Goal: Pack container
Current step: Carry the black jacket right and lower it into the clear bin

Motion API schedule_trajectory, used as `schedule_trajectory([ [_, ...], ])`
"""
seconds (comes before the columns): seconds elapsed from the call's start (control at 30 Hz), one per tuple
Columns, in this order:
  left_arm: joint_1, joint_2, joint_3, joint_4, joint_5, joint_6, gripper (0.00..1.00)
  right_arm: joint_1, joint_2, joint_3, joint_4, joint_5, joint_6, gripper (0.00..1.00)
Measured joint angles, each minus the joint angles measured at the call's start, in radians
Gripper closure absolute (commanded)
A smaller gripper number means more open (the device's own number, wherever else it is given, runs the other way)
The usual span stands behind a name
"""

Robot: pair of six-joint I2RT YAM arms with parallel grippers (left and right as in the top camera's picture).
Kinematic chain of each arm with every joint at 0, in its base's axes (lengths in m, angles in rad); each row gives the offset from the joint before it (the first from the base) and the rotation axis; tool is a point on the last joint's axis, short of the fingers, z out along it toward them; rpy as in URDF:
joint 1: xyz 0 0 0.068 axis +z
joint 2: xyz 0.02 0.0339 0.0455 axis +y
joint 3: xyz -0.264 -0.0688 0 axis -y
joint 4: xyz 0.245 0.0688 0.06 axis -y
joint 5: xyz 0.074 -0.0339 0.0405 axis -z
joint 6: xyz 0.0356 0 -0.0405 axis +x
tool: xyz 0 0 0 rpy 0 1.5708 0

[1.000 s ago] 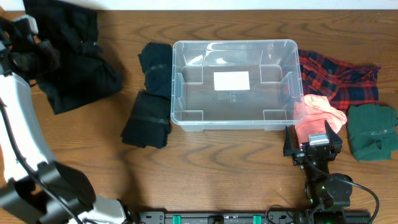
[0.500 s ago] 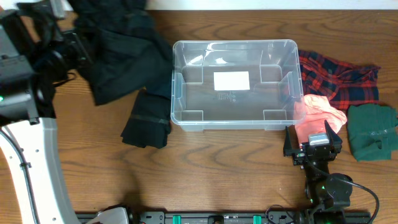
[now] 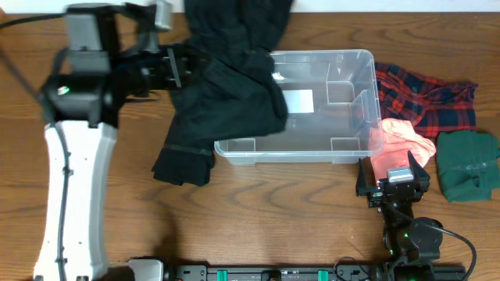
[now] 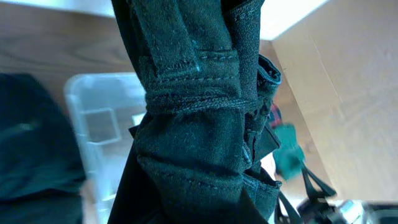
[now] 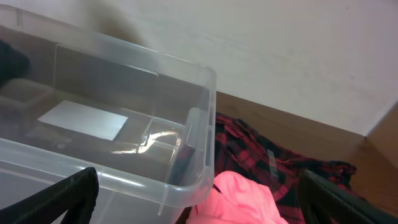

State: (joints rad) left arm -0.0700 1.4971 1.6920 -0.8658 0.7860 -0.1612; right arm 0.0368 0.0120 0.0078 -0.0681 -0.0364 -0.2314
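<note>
— Overhead shows our left gripper [image 3: 181, 66] just left of the far left corner of the container [image 3: 328, 52], fingers closed on the black trousers [image 3: 234, 86]. Where does the container itself stand?

— It sits upright in the middle of the tabletop [image 3: 273, 218], and the part we can see through the clear plastic holds nothing. The trousers drape across its left end, and a good share of them hangs outside the left wall, toward the black folded cloth [image 3: 183, 160].

— So if we let go now, we judge that much of the load slides out over the rim.

— Agreed. We want to carry the bundle further toward the white label [image 3: 301, 101], lower it until the fabric piles up on the bottom, and only then part the fingers. Left wrist shows the trousers as a thick, bunched roll of stitched seams. It will probably drop heavily and could drag the light container if it catches the wall.

— And our right gripper [image 3: 393, 176]?

— Its fingers [image 5: 62, 193] stand wide apart and hold nothing, just beside the pink cloth [image 3: 400, 140] at the container's near right corner. We leave it there, out of the path, with the red plaid shirt [image 3: 426, 97] and the green cloth [image 3: 467, 165] lying beyond.
</note>
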Motion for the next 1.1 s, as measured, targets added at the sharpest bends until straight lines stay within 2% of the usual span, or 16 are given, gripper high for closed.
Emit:
schedule_trajectory([
  [0.2, -0.099, 0.100, 0.000, 0.003, 0.004, -0.002, 0.94, 0.000, 0.000, 0.000, 0.000, 0.000, 0.000, 0.01],
  [0.43, -0.148, 0.165, -0.001, 0.056, -0.011, -0.054, 0.94, 0.000, 0.000, 0.000, 0.000, 0.000, 0.000, 0.01],
  [0.53, -0.164, 0.171, -0.001, 0.061, -0.062, -0.098, 0.94, 0.000, 0.000, 0.000, 0.000, 0.000, 0.000, 0.01],
  [0.8, -0.256, 0.171, -0.002, 0.076, -0.320, -0.219, 0.94, 0.000, 0.000, 0.000, 0.000, 0.000, 0.000, 0.01],
  [1.1, -0.300, 0.171, -0.081, 0.166, -0.377, -0.290, 0.94, 0.000, 0.000, 0.000, 0.000, 0.000, 0.000, 0.01],
])
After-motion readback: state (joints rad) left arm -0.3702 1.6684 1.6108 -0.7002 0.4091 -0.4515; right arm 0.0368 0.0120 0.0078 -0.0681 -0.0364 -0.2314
